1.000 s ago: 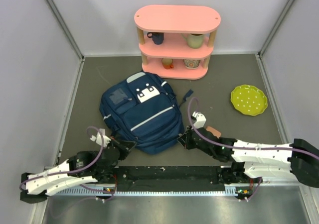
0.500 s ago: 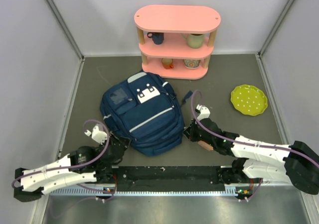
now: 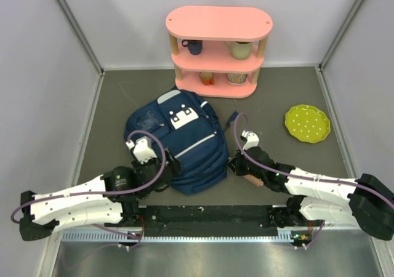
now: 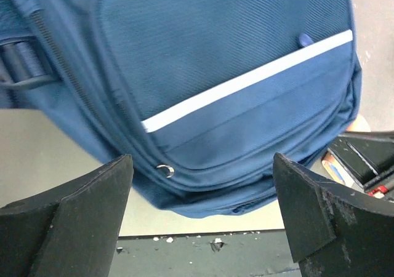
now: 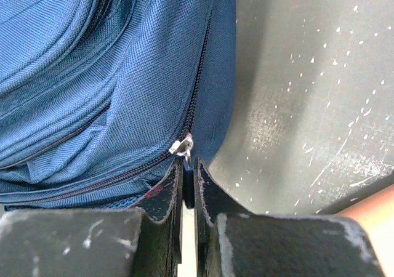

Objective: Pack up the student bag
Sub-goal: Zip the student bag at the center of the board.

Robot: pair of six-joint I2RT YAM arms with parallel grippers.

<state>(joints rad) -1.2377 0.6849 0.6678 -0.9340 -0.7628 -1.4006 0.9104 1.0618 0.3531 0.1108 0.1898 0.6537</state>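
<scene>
The student bag [image 3: 181, 138], navy blue with thin white stripes and a white patch near its top, lies flat on the grey table. My left gripper [image 3: 171, 168] hovers at the bag's near left corner, jaws wide open and holding nothing. In the left wrist view the gripper [image 4: 200, 228] frames the bag's lower front pocket [image 4: 246, 123] and a small metal zipper ring [image 4: 164, 170]. My right gripper [image 3: 234, 165] sits at the bag's near right edge. In the right wrist view the gripper [image 5: 188, 181] is shut on the dark zipper pull hanging from the silver slider [image 5: 182, 145].
A pink three-tier shelf [image 3: 218, 49] with cups stands at the back. A green dotted plate [image 3: 307, 123] lies at the right. A small peach-coloured object [image 3: 252, 180] lies under my right forearm. Grey walls enclose the table on three sides.
My left gripper has opened wide and moved slightly forward over the bag's near left corner. The right gripper shifted slightly forward and right at the bag's edge, then stayed shut there.
</scene>
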